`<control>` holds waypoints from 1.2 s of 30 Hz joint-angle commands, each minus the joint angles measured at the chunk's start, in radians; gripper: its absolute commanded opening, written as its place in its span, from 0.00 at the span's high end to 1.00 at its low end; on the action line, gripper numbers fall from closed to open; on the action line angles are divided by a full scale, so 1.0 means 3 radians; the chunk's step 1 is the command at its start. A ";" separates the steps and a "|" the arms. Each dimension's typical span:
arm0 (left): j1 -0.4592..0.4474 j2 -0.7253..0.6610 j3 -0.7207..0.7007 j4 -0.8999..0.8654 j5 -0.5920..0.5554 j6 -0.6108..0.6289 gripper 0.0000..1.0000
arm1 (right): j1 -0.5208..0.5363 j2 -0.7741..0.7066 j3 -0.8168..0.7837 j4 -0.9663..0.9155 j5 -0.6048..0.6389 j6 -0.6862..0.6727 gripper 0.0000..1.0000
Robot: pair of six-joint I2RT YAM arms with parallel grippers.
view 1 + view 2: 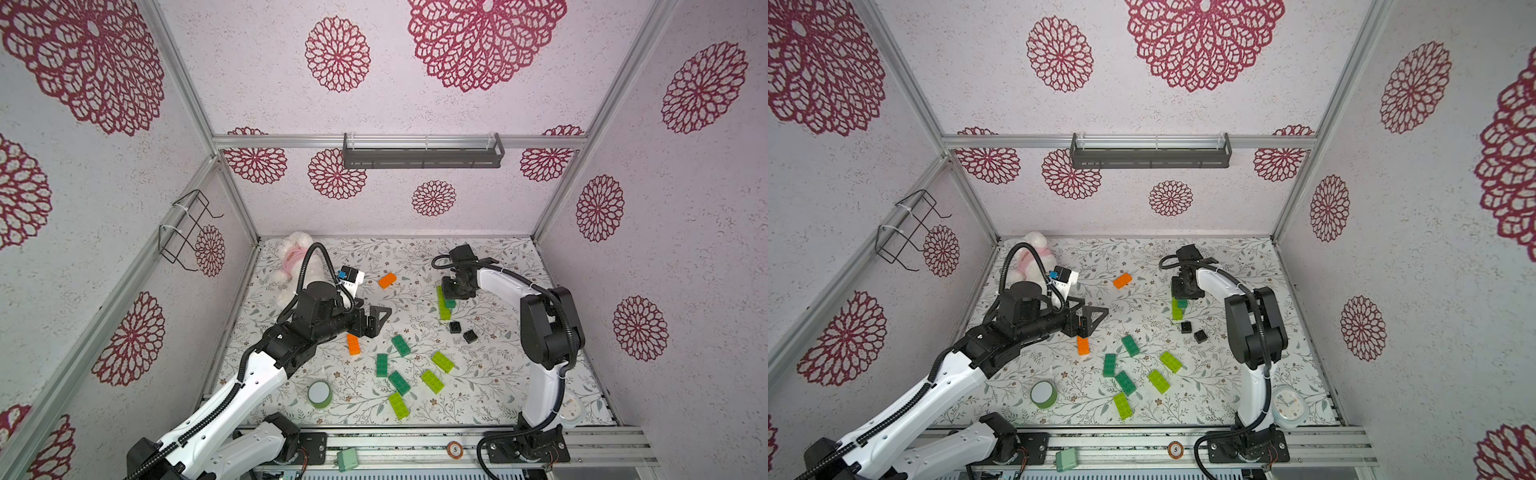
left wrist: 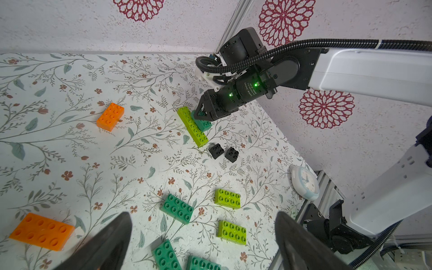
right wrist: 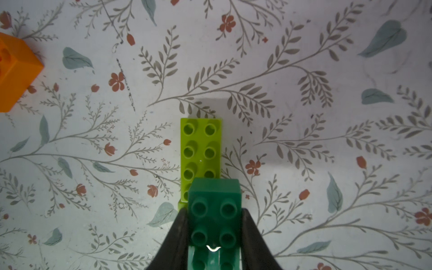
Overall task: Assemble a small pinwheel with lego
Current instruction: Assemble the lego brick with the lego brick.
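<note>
**brickwatcher:** Lime green strip lying at about 1 o'clock on the tabletop (back wall = 12) looks like the first blade to me. The right gripper has a dark green brick pinched by its long sides, studs up. The jaws are narrow, just the brick's width. The brick runs the same way as the strip and overlaps part of it. My guess is it's gripped toward the back so the front end is free to press down onto the lime studs.

**yam_fan:** Agreed, though I can't tell whether it's clicked on or only hovering above. It also looks a touch off to one side, so it might need a nudge.

The left gripper is round 9 o'clock with its jaws spread wide, holding and touching nothing. An orange brick sits just beside it, so maybe that's the next pick, or it's just keeping clear.

Two black bricks sit at 3 o'clock near the strip's end. I'd guess they're hub pieces, kept handy. The loose green bricks lie scattered at 6 o'clock.
</note>
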 commanded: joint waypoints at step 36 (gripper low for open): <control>0.0005 0.0052 0.0054 0.0055 0.0061 0.0042 0.03 | 0.0037 0.0132 0.0189 -0.0065 0.0141 -0.0026 0.79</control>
